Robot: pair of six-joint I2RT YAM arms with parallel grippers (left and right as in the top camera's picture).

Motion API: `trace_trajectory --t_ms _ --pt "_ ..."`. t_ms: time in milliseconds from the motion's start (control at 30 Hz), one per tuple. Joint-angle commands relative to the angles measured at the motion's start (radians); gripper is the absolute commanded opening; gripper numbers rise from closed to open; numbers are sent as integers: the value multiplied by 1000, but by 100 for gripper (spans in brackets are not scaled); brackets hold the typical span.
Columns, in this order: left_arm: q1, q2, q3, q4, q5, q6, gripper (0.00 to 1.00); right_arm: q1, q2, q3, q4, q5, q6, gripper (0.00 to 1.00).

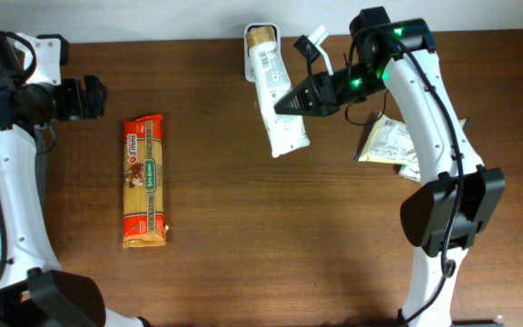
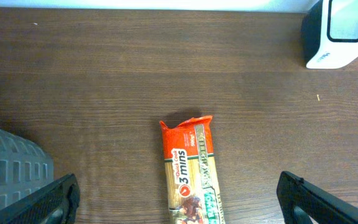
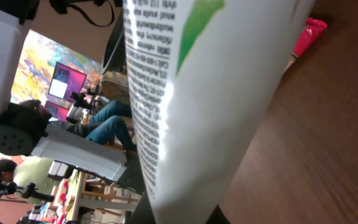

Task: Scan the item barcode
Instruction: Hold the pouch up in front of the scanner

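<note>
Two arms share the work unevenly. Farthest left, the left gripper (image 1: 96,98) hangs with its fingers spread wide and nothing between them, kept out of the way, I judge, so the scan has room. Ahead of those fingers, an orange pasta packet (image 2: 188,171) lies flat on the table (image 1: 243,227), probably waiting its turn. Further right, beyond the pasta and well clear of the left fingers, the white scanner (image 2: 333,28) stands at the table's far edge. The task's thing, a white pouch (image 1: 269,73) printed with small text, is pinched in the right gripper (image 1: 284,103). Its fingers are clamped tight on the pouch's side, and the pouch's upper end reaches past the fingertips over the scanner (whether the barcode itself faces the window I cannot tell). Slanted like this and seemingly lifted off the wood, the printed face looks to be turned up, away from the reader. Behind the right fingers, some loose packets (image 1: 389,141) lie on the table.
</note>
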Motion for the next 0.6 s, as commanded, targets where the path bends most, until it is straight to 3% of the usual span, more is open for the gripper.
trace_trajectory --t_ms 0,67,133,233,367,567 --pt "7 -21 5 1 8 16 99 6 -23 24 99 57 191 4" --pt "7 -21 5 1 8 16 99 13 -23 102 218 299 416 4" --pt "7 -21 5 1 8 16 99 20 -23 179 288 468 519 4" --pt "7 -21 5 1 8 16 99 74 -23 236 410 899 546 4" --pt "7 -21 5 1 8 16 99 241 51 235 631 1525 354 4" --pt "7 -21 5 1 8 16 99 325 266 235 942 1987 -10 4"
